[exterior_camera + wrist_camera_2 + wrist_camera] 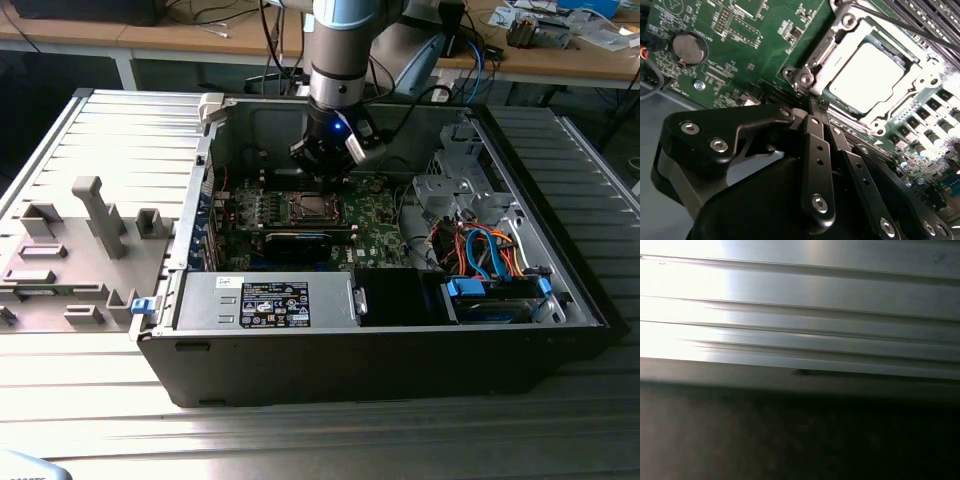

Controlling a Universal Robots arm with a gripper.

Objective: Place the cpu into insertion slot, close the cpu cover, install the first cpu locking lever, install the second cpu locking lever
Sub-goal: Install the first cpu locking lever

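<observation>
While poised over the motherboard (375, 215) in the exterior view, gripper (816, 104) with fingers pressed together, holding nothing. Just beyond its tips in the second wrist view, cpu (866, 79) seated in the slot (900, 102), cover (837, 40) shut around it.

Matt metal cpu (866, 77); shiny metal cpu cover (840, 37)

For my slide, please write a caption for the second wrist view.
Shut gripper beside the socket, with the cpu seated under the closed cpu cover.
</observation>
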